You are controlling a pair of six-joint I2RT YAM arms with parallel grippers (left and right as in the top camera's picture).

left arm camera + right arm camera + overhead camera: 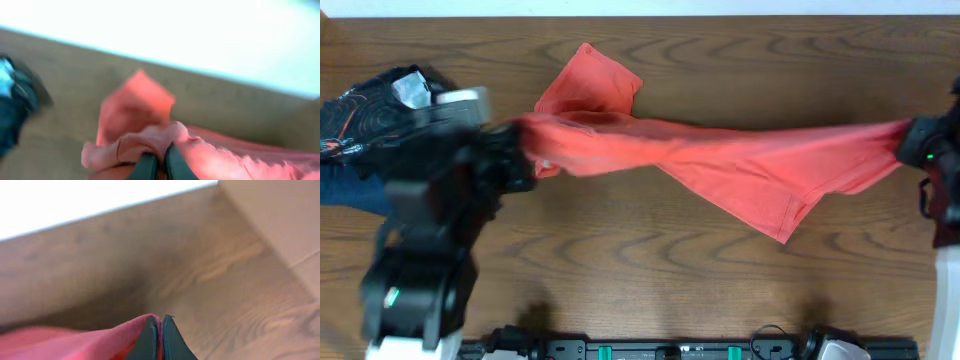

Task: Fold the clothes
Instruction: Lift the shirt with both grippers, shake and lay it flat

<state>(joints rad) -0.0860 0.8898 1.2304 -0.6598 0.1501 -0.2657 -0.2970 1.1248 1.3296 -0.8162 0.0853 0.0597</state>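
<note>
Overhead: shirt (720, 155) stretched across mid-frame, left fingers (148, 167) and right fingers (150, 340) clamped on opposite ends, likely for flattening.

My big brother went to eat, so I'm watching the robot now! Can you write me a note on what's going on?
Left gripper: shut on one end of the coral-red T-shirt, by a sleeve.
Right gripper: shut on the opposite end.
Where things are: the shirt is stretched between the two grippers across the wooden table, bunched and twisted, with one sleeve poking toward the far edge. A heap of dark clothes lies at the left edge.
Done: shirt gripped at both ends.
Left: spread it flat, then make the folds; no neat fold shows yet.
</note>
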